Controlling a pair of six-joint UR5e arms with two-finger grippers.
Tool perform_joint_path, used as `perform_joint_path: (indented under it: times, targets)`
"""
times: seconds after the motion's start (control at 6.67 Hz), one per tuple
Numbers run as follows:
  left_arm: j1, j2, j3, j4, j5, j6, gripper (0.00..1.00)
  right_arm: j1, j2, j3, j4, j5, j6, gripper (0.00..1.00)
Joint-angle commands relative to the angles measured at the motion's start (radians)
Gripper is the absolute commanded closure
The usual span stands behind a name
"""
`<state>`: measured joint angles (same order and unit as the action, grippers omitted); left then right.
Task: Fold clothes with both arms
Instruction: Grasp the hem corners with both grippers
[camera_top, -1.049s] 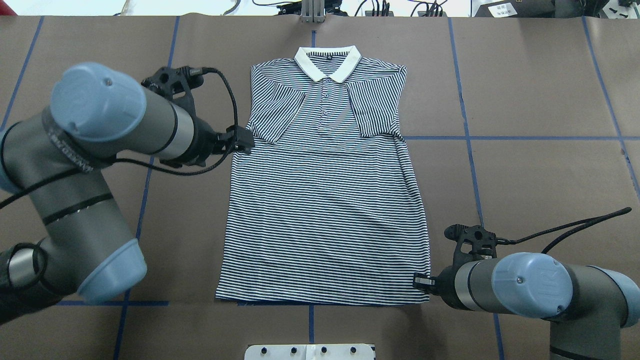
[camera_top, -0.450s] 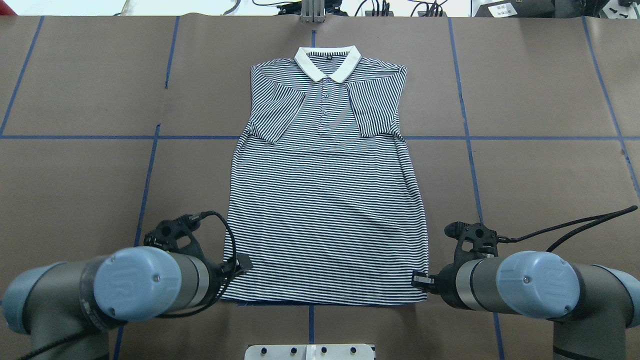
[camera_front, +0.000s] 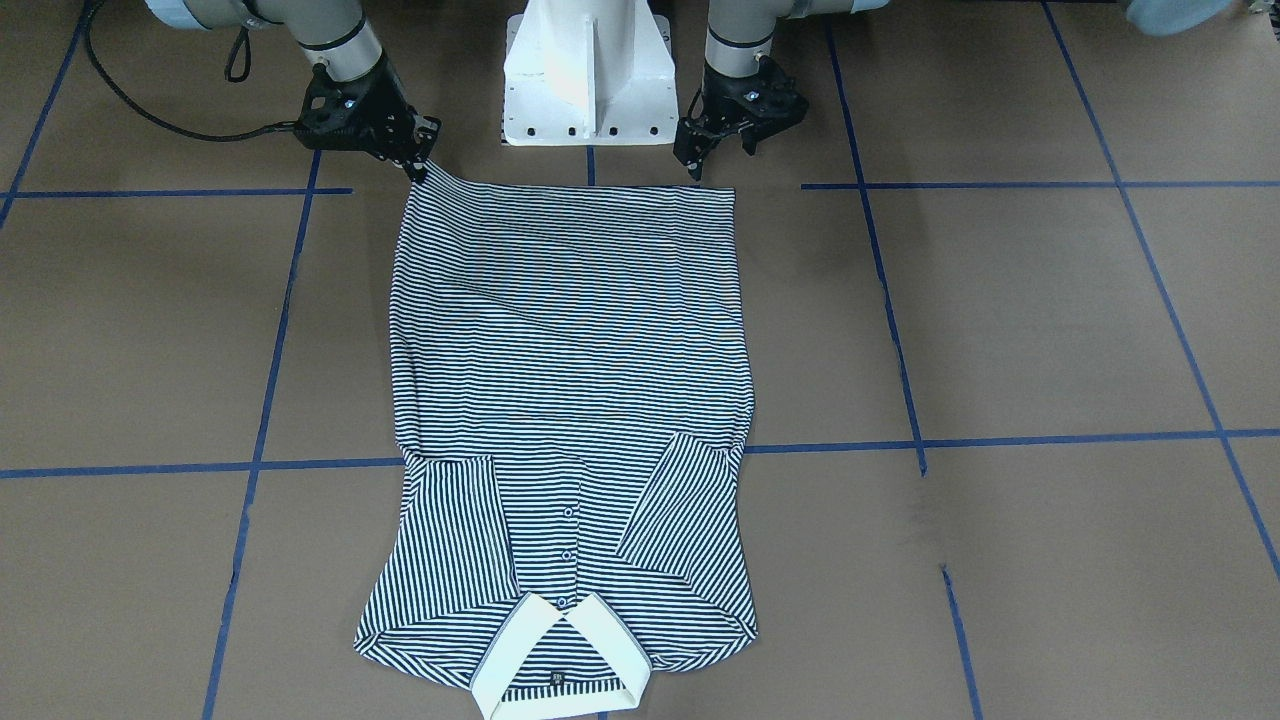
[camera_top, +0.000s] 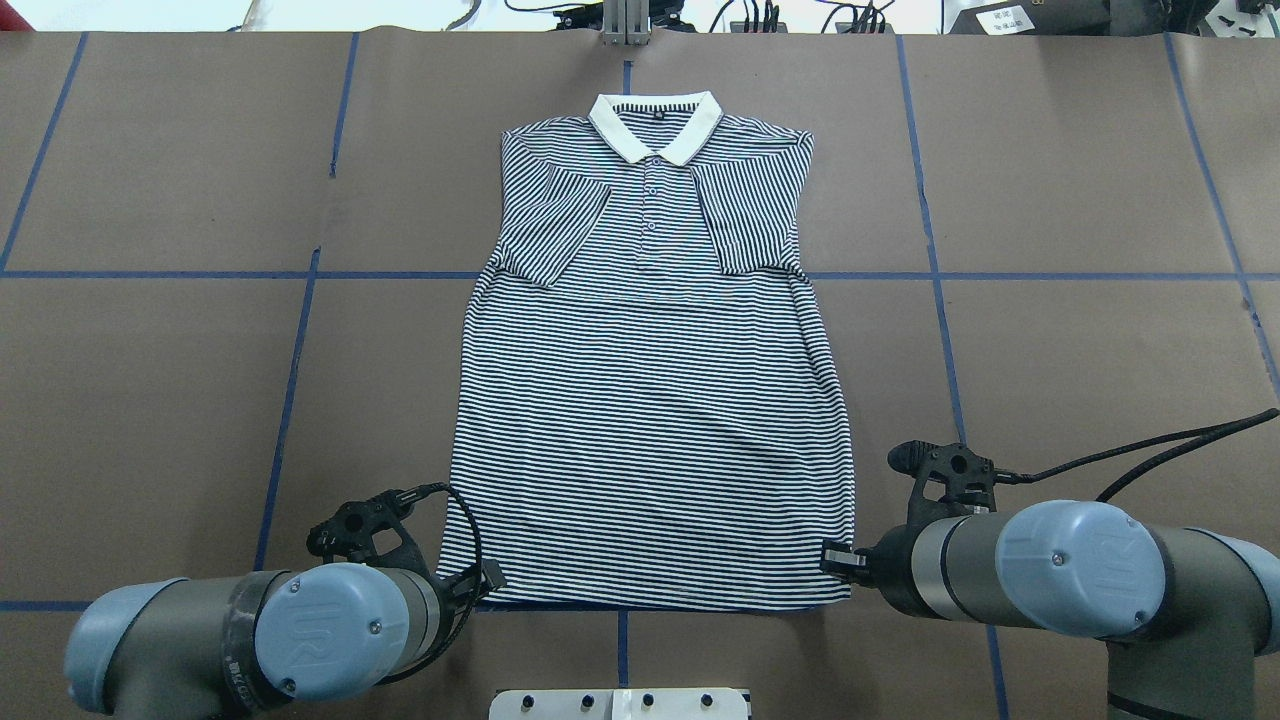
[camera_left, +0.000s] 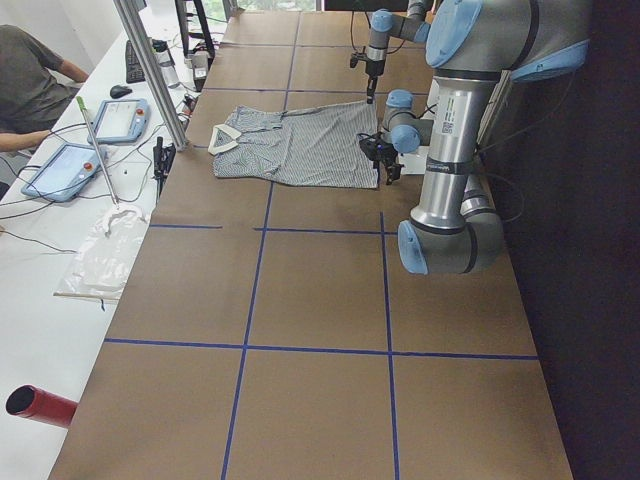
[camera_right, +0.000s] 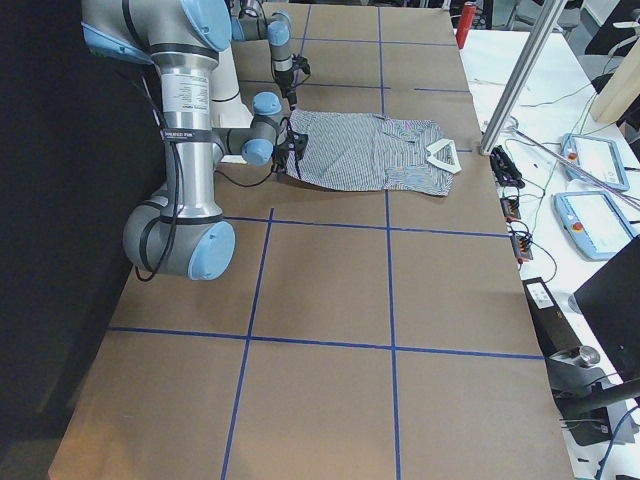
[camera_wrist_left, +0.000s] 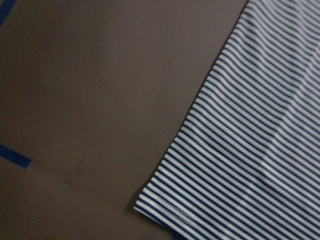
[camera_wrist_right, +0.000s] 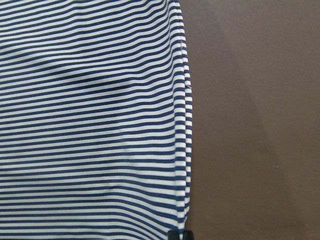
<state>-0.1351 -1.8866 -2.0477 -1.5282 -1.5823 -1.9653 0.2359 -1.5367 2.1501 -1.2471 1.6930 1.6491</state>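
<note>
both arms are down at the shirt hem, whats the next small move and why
Probably ease the left end effector down onto its hem corner and pinch it. That corner lies flat on the table beside it, while the other corner of the polo shirt peaks up at the right end effector, seemingly held.

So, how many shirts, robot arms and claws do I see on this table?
Shirt: 1
Robot arms: 2, left arm and right arm
Claws: 2, left claw and right claw
Total: 5
</note>
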Motion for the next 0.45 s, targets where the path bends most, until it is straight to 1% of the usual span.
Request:
perform_joint_path:
  times: [0.0,0.3]
  targets:
    - [-0.009,-0.005,0.04,-0.001,0.016,0.006,0.03,-0.001,0.003,0.001,0.0,0.001,0.0,1.0]
    - [-0.011,-0.006,0.049,-0.001,0.016,0.005,0.04,0.0,0.001,-0.001,0.0,0.001,0.0,1.0]
